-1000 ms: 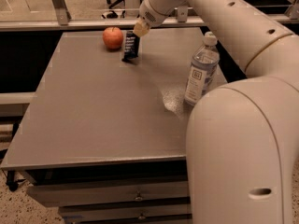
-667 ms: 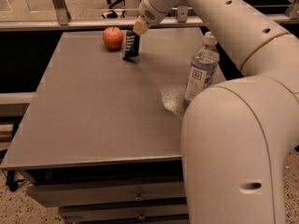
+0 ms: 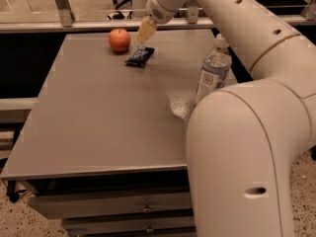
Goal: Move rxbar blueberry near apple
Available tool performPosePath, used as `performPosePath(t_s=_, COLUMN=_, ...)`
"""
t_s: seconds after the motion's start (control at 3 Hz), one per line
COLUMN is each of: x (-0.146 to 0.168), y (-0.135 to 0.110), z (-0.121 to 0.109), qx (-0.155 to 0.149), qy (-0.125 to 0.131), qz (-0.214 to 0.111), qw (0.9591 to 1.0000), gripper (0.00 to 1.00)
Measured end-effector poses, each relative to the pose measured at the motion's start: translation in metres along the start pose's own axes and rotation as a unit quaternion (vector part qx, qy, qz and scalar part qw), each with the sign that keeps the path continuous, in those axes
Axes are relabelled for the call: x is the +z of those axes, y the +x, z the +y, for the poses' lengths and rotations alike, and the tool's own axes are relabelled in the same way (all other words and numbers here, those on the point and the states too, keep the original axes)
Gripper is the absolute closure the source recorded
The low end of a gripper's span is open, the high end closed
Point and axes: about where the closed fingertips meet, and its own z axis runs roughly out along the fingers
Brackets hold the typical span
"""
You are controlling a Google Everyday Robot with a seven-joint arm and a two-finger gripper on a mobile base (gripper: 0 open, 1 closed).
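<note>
Camera view: end effector [image 3: 144, 32] hung over the far part of the surface [image 3: 98, 122]; whether wide or narrow, could not tell. Rxbar blueberry [image 3: 139, 56] lay flat just below it, with the apple [image 3: 119, 39] close on its left, so placement judged near done. Water bottle [image 3: 213, 68] stood well to its right, uninvolved. Count: one bar, one apple, one bottle.
</note>
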Motion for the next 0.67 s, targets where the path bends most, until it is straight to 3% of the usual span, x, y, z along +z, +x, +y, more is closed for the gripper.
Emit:
performPosePath(t_s=0.33, x=0.0039, y=-0.0039, z=0.003, qx=-0.005, qy=-0.006, qz=-0.002, qw=1.0, gripper=0.0)
performPosePath(t_s=0.67, x=0.0009, y=-0.0035, z=0.0067, qx=0.0, qy=-0.014, qz=-0.015, qw=0.9998, gripper=0.0)
